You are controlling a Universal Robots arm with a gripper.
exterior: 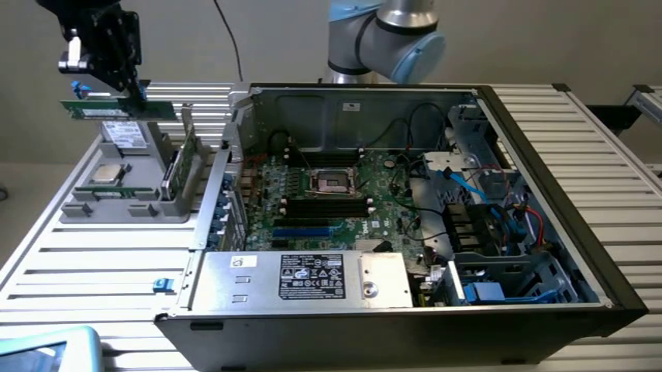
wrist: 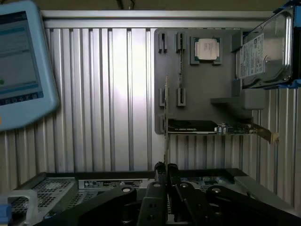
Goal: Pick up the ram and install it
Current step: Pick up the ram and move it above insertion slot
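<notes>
In the exterior view, at the far upper left, we see the black gripper (exterior: 132, 96) hanging high above the table with its fingers pointing down. The fingers are closed on the ram (exterior: 108, 109), pinching the stick at its upper edge, a little towards the end on the exterior view's right. The ram is in the air, clear of everything below it. It stands on its long thin edge, nearly level. Its long axis runs across the exterior view from left to right, with the right end a touch lower. A pale label shows on its near face.

Directly beneath the ram a grey parts holder (exterior: 77, 208) sits on the slatted table (exterior: 93, 263). In the holder we see a hard drive (exterior: 129, 136) leaning at the back and a square silver processor (exterior: 108, 173) lying flat. A graphics card (exterior: 182, 167) stands on edge at the holder's right side.

Further right is the open computer case (exterior: 538, 155), with the green motherboard (exterior: 310, 221) lying inside. Its dark memory slots (exterior: 325, 205) sit just below the processor socket (exterior: 333, 180), well apart from the ram. Behind the case, the arm (exterior: 388, 35) shows a grey and blue joint at the top centre.

In the wrist view, the gripper's black fingers (wrist: 160, 170) are drawn close together, with the holder beyond them.
</notes>
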